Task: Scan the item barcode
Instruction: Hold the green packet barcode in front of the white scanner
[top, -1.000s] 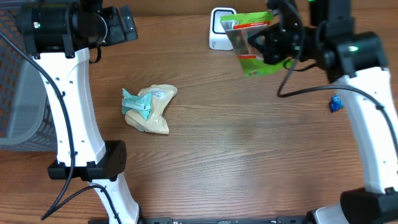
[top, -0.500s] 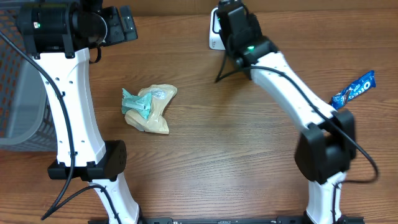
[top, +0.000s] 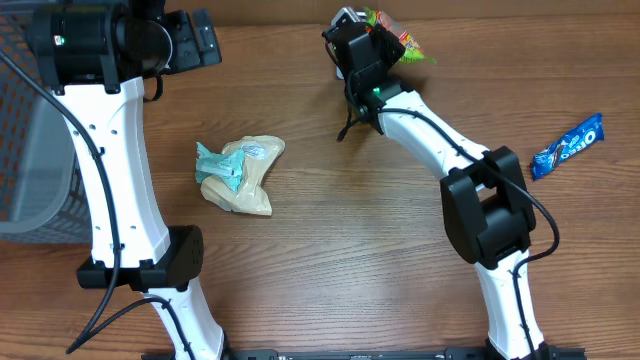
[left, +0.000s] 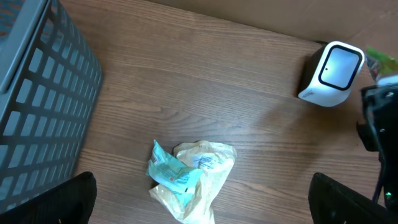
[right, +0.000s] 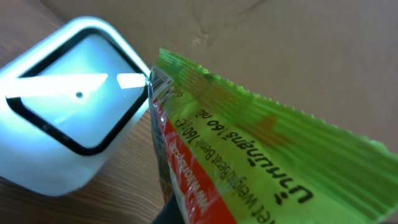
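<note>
Holding a green snack packet (right: 249, 155) pinched tight just beside the white barcode scanner (right: 68, 99), the right claw (top: 378, 38) should angle its printed face squarely at the scanner; left claw (top: 195, 40) gapes empty.

- Packet (right: 261, 155): bright green, red panel with white lettering.
- Scanner (right: 68, 106): white housing, black-bordered window.
- Desk (top: 350, 250): brown wood grain.
- Basket (left: 37, 106): grey lattice.
- Wrapper (top: 567, 146), desk's right edge: blue, white print.
- Pouches (top: 245, 182): beige and teal.
</note>
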